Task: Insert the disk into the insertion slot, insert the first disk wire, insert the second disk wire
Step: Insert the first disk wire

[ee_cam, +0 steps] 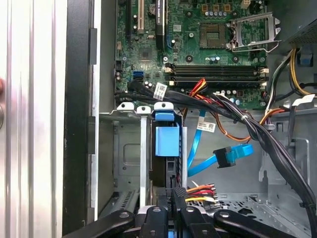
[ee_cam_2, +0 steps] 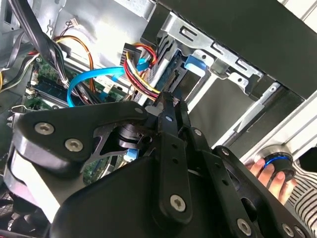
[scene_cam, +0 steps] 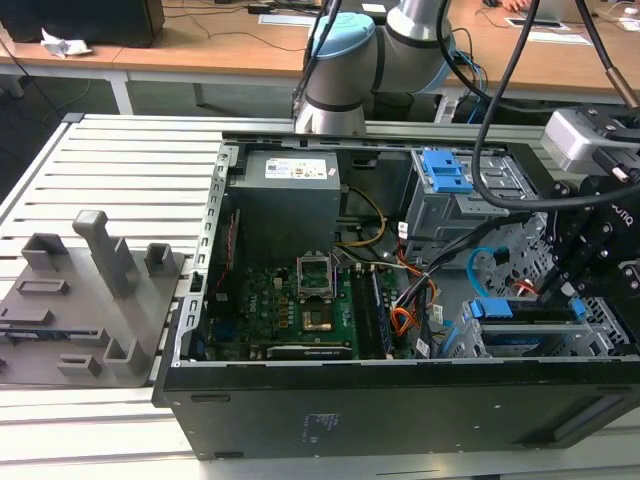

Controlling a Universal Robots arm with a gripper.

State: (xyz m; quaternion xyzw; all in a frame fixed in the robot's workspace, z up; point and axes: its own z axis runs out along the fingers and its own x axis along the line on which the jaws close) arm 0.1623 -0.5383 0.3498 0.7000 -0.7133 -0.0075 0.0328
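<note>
The disk (ee_cam: 167, 140), in its bright blue carrier, sits inside the insertion slot (ee_cam: 128, 154), a grey sheet-metal bay; in the exterior view the disk (scene_cam: 500, 309) lies at the case's lower right. My gripper (ee_cam: 174, 192) is right at the disk's rear end, shut on the small black plug of the first disk wire (ee_cam: 200, 191), a red, yellow and orange bundle. In the second wrist view the gripper (ee_cam_2: 170, 101) meets the same first disk wire (ee_cam_2: 141, 74). The second disk wire (ee_cam: 230, 156), light blue, hangs loose beside it with its plug free.
A thick black cable bundle (ee_cam: 237, 111) crosses above the bay. The motherboard (scene_cam: 290, 300) fills the case's middle. A taller grey cage with a blue latch (scene_cam: 445, 172) stands behind. A person's hand (ee_cam_2: 262, 171) rests by a blue-ringed button outside the case. A grey fixture (scene_cam: 80, 290) lies on the exterior view's left.
</note>
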